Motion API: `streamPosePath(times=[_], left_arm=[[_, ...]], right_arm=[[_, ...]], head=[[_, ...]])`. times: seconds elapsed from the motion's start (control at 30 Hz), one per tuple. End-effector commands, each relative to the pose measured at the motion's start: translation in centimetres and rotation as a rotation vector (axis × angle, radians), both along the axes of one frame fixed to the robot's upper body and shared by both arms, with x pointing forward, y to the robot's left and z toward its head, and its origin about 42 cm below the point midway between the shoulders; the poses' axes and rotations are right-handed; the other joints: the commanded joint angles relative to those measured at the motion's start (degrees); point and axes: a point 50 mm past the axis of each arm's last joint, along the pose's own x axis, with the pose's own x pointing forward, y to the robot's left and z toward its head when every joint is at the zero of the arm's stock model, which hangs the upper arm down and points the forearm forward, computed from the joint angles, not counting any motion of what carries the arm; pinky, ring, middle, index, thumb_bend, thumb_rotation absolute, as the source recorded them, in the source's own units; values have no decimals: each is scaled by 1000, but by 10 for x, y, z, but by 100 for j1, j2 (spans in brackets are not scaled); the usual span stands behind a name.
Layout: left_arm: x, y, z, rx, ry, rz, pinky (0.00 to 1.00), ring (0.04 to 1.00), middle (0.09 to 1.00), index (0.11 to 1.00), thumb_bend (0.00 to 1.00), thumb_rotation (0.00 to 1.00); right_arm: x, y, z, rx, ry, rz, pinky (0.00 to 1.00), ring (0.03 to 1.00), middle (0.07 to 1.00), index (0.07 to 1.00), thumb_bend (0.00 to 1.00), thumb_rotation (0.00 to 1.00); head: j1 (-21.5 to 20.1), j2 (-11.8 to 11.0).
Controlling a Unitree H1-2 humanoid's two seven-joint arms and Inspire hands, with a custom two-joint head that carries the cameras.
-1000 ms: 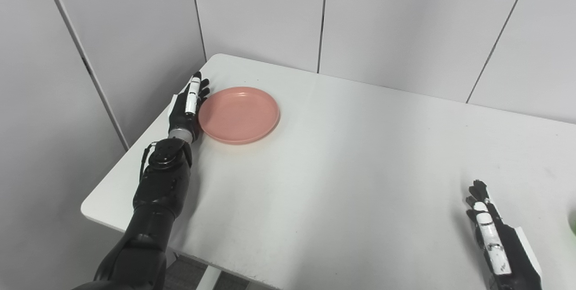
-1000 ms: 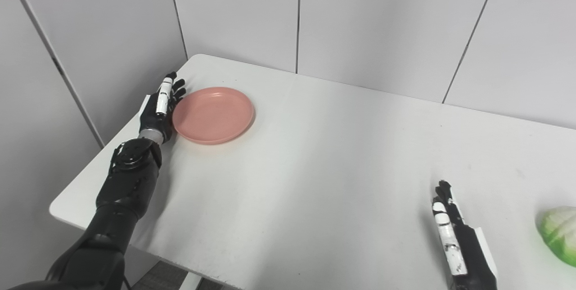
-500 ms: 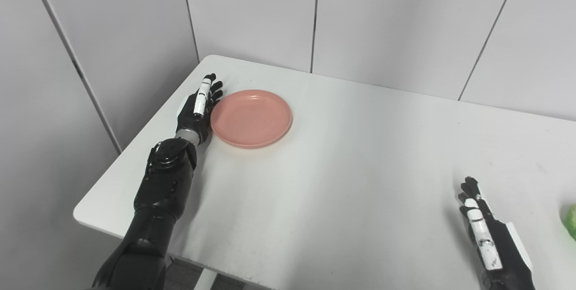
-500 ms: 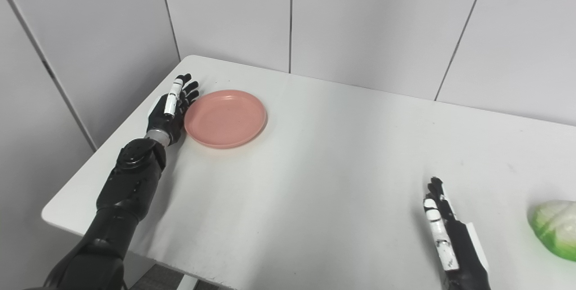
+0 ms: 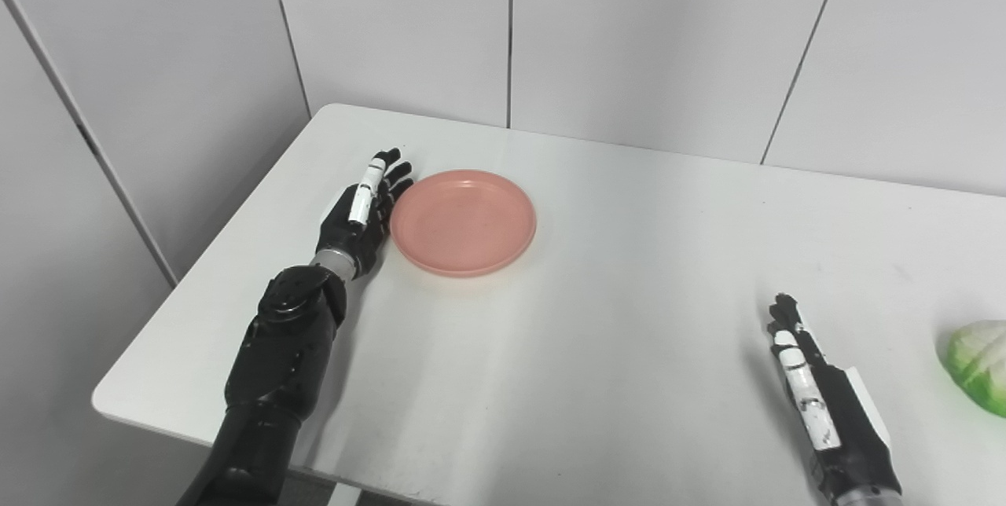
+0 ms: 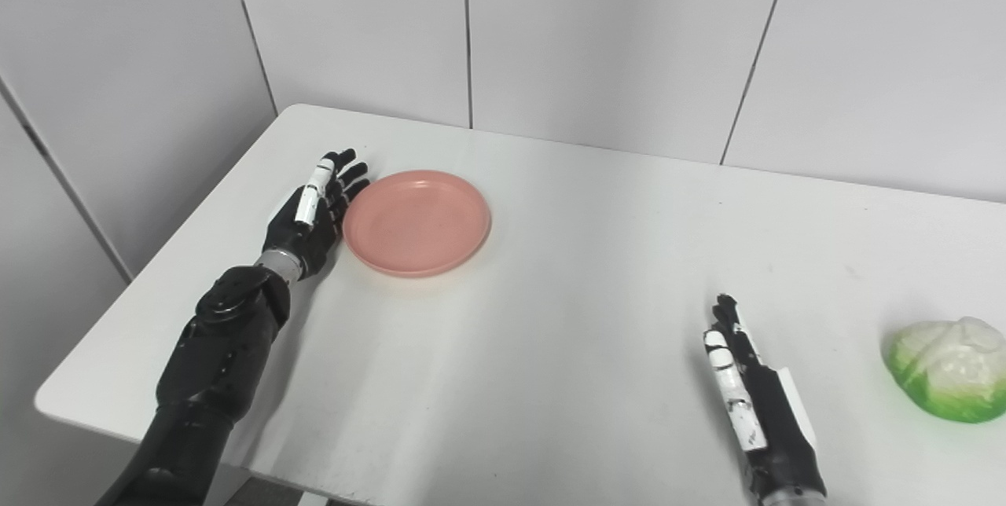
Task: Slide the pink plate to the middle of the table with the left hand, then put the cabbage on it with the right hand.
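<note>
Pale grey wall panels stand behind a white surface point(image 5: 629, 270). On its left part lies the pink plate point(image 5: 464, 221), empty, with the left hand point(image 5: 361, 211) set edge-on against its left rim, fingers straight and slightly fanned, grasping nothing. The right hand point(image 6: 750, 396) rests near the front right, fingers extended together, empty. The cabbage point(image 6: 943, 368) sits to its right, near but apart from it.

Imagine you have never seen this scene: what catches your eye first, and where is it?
The pink plate stands out on the white table, toward its far left. The left robot hand, fingers apart, lies flat against the plate's left edge. At the right edge sits a green cabbage, with the right robot hand open beside it, apart.
</note>
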Motion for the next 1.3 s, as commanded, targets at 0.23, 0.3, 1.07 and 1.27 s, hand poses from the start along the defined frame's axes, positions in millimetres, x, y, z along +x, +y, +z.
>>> streamPosePath(times=[0.23, 0.3, 1.07, 1.27], left_arm=[[-1, -72, 9, -65, 13, -182, 955, 962, 958, 953, 351, 1000], [-4, -82, 9, -71, 14, -202, 965, 972, 969, 960, 343, 1000], [-37, -158, -11, -177, 26, -387, 1000, 999, 999, 993, 328, 1000], [-43, -160, -13, -185, 25, -406, 1000, 1000, 1000, 999, 359, 1000]], right_arm=[[2, 12, -1, 10, 22, 16, 1000, 981, 981, 984, 130, 1000], [2, 13, 0, 4, 21, 17, 1000, 981, 981, 984, 133, 1000], [3, 28, -2, -12, 29, 0, 1000, 977, 977, 981, 157, 1000], [4, 31, -3, -14, 30, 2, 1000, 978, 980, 980, 165, 1000]], head=[[-220, 32], [-276, 39], [-1053, 125], [-1133, 131]])
